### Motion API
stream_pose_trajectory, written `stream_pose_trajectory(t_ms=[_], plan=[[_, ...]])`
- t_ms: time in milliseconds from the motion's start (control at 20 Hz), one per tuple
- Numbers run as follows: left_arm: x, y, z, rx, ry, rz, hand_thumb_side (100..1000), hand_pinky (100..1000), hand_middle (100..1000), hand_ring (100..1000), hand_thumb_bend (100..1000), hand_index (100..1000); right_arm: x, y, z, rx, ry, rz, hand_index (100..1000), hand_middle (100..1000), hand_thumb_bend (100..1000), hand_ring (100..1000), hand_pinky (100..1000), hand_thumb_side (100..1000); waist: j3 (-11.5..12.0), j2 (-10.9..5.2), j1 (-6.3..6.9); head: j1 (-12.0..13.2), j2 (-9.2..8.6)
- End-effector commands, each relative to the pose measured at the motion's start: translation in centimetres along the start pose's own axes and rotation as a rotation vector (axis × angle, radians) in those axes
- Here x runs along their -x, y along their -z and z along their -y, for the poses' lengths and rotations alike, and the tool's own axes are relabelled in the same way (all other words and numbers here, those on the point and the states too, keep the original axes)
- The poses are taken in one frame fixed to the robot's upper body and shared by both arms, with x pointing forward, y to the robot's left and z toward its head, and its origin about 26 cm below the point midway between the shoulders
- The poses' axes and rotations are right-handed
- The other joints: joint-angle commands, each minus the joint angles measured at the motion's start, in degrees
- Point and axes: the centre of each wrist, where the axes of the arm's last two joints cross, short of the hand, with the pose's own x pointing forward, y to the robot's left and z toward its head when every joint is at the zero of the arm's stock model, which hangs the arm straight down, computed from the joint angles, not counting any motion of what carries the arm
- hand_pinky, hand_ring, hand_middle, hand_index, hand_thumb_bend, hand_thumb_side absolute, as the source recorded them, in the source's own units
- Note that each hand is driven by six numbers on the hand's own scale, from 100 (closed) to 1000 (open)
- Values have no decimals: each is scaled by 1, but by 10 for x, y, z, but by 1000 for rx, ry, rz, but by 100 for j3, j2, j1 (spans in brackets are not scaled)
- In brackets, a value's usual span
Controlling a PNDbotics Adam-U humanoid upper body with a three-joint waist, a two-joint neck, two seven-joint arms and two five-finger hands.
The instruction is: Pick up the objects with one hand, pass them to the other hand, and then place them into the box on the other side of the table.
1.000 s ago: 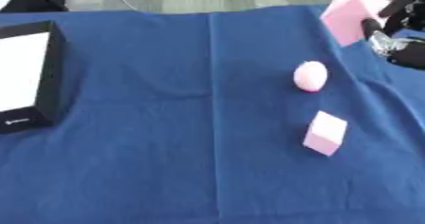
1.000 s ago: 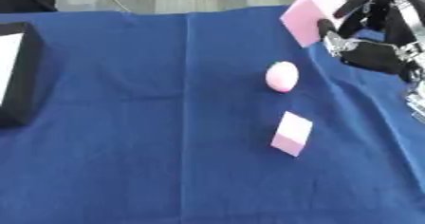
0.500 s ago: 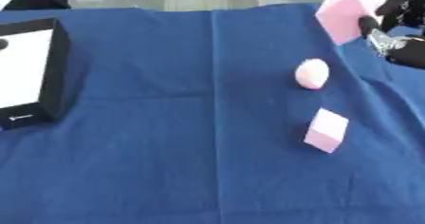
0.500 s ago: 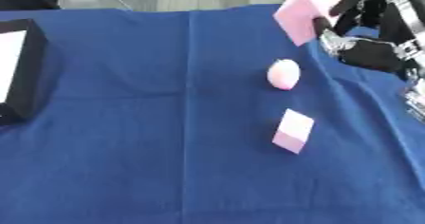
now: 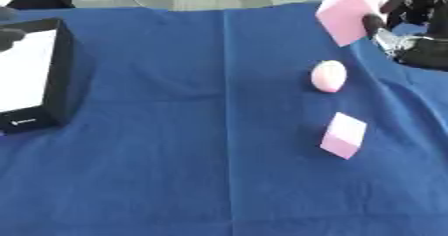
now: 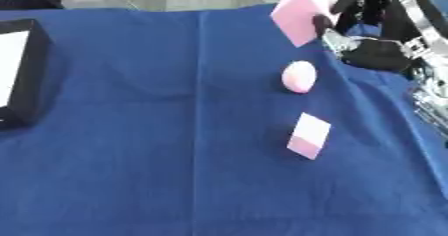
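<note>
Compared with a second ago, pink block (image 6: 302, 11) sits a bit further toward the middle of the worktop and slightly lower against the far edge, still gripped by right hand (image 6: 350, 10); camera view has also shifted a little, so part of that is head tilt. Right hand's dark fingers (image 6: 325, 24) curl round the block's right side, block tilted, held up off the blue cloth (image 5: 175, 130) at the far right. Rest of the right arm, black with silver parts, runs down the right edge of the right eye view.

Pink ball (image 5: 328, 76) rests on the cloth, just below and slightly left of the held block, apart from it. Small pink cube (image 5: 343, 135) lies nearer the robot, below the ball, turned at an angle, not touching the ball.

Black box (image 5: 58, 75) with white inside stands on the left side of the worktop, well apart from the pink things. Small dark shape at its top left edge, the left hand's fingertips. Left hand shows only in the left eye view. Grey floor beyond the far edge.
</note>
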Motion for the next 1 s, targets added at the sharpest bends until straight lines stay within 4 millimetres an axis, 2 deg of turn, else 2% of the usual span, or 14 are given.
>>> stream_pose_trajectory(t_ms=[50,650,1000], plan=[[-10,1,-4,45,64,38,816,931,816,797,100,804,-8,4,1,-16,-26,28,490,524,100,446,448,100,4,-142,1,-43,3],[3,-13,-10,142,142,105,798,915,786,786,100,791,-6,3,-3,-5,-31,-13,488,524,100,445,445,100,152,-85,34,-242,-58],[-5,-9,-17,199,148,248,761,906,783,782,100,788,-3,-1,-7,-6,-38,-45,488,525,100,445,444,100,309,-103,48,-372,-53]])
